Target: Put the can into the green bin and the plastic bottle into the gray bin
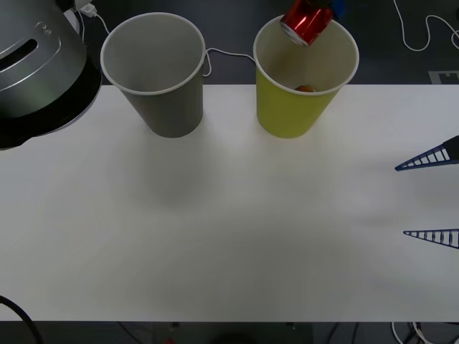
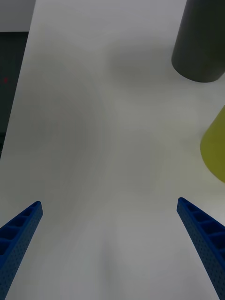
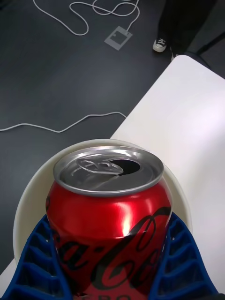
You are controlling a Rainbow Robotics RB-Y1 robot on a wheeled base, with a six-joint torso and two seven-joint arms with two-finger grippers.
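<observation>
The left gripper's (image 3: 115, 276) blue ribbed fingers (image 3: 37, 262) clamp the can (image 3: 108, 211) from both sides, holding it tilted above the far rim of the green bin (image 1: 294, 111). In the front view the can (image 1: 306, 21) hangs over that bin's mouth with its silver top pointing down and toward the robot. The can is glossy red metal, a short cylinder with a silver lid, its pull tab lifted and the opening punched. The green bin is a tapered paper cup shape, yellow-green outside, pale inside, with a small orange thing (image 1: 306, 89) lying at its bottom. Beside it on the left stands the gray bin (image 1: 161, 79), same shape, white rim. Both sit at the far edge of the smooth white bench (image 1: 229, 229). The right gripper (image 1: 430, 197) waits at the bench's right side, its fingers (image 2: 201, 234) spread wide over bare surface. White cables (image 3: 93, 14) trail on the dark floor beyond.
</observation>
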